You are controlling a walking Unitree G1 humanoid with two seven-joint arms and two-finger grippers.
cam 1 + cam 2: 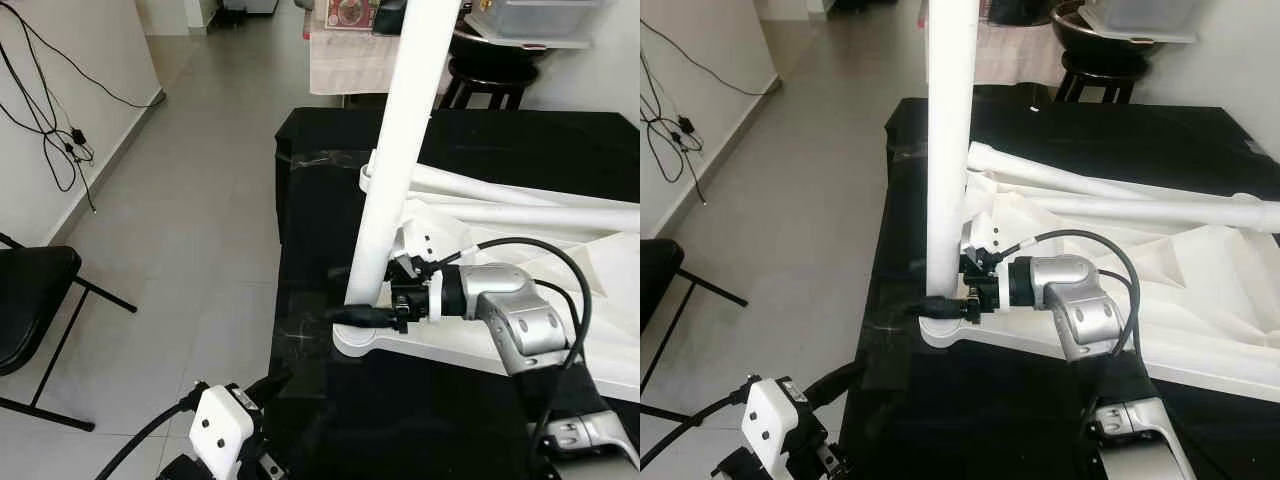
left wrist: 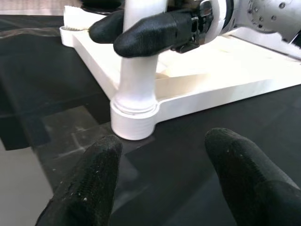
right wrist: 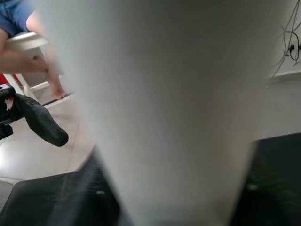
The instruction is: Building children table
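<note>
A white children's table top (image 1: 470,345) lies upside down on a black-covered surface (image 1: 330,140). One white table leg (image 1: 400,150) stands upright in its near corner socket (image 2: 134,120). My right gripper (image 1: 940,300) is shut on this leg just above the socket, one finger (image 2: 150,30) wrapped across its front. Up close the leg (image 3: 174,103) is a blurred white column. My left gripper (image 2: 164,174) is open, low at the front left of the corner and apart from the socket. Two more white legs (image 1: 520,190) lie across the table top.
A black folding chair (image 1: 30,300) stands on the tiled floor at the left, under cables (image 1: 50,130) hanging on the wall. A dark stool (image 1: 490,75) and a plastic box (image 1: 540,15) are at the back. A person's bare legs (image 3: 28,37) are nearby.
</note>
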